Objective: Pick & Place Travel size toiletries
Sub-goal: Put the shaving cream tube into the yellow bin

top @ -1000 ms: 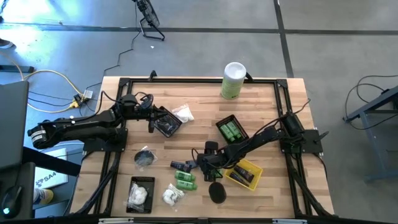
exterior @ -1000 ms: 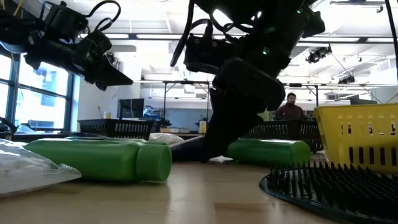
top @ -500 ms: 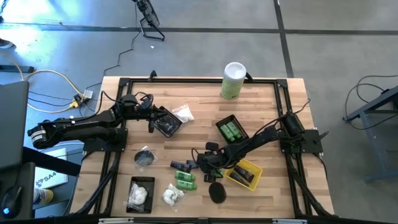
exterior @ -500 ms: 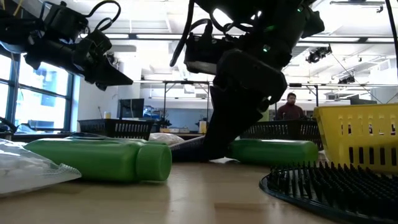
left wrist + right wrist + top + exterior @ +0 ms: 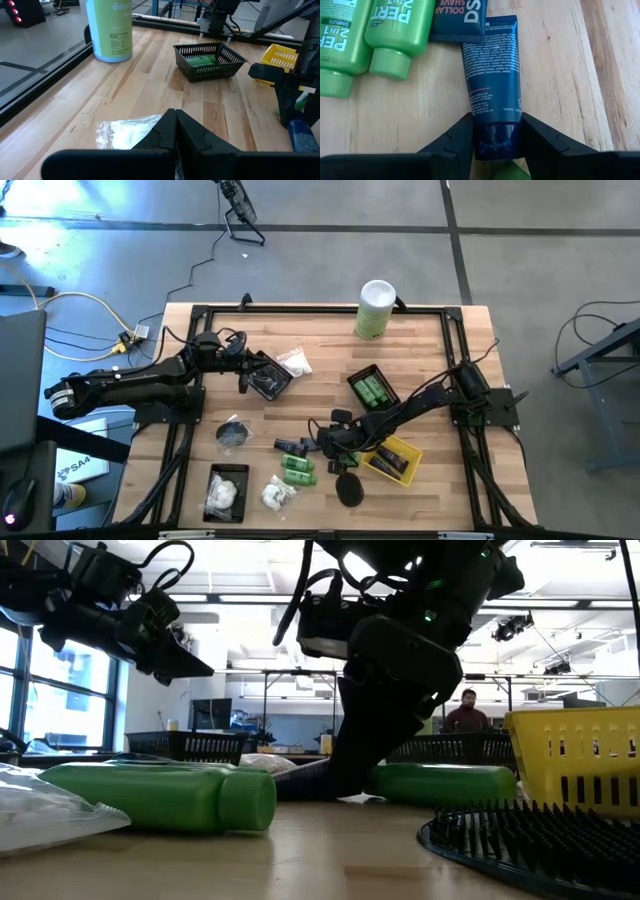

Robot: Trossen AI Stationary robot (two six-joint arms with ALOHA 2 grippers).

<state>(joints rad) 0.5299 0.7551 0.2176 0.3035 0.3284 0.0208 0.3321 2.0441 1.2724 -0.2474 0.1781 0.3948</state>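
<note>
Surface: wooden table [image 5: 150,75], planks running away from the camera.
Left gripper [image 5: 175,131]: two dark fingers meeting at a point.
Packet: clear crinkly packet [image 5: 125,134] of white items, on the table just beyond the fingertips.
Canister: white-and-green canister [image 5: 109,30], upright, far side.
Black basket [image 5: 210,61]: green items inside.
Yellow basket [image 5: 282,57]: behind the other arm [image 5: 292,85].
Navy tube [image 5: 301,135]: in that arm's gripper.

Robotics lab or workshop. I work at a wooden bench [image 5: 320,340] with black rail frame on grey concrete floor [image 5: 300,240], loose cables [image 5: 90,305] beside it. Beyond: open hall, ceiling strip lights [image 5: 250,598], big windows [image 5: 45,680], a person [image 5: 468,712] at far tables.
</note>
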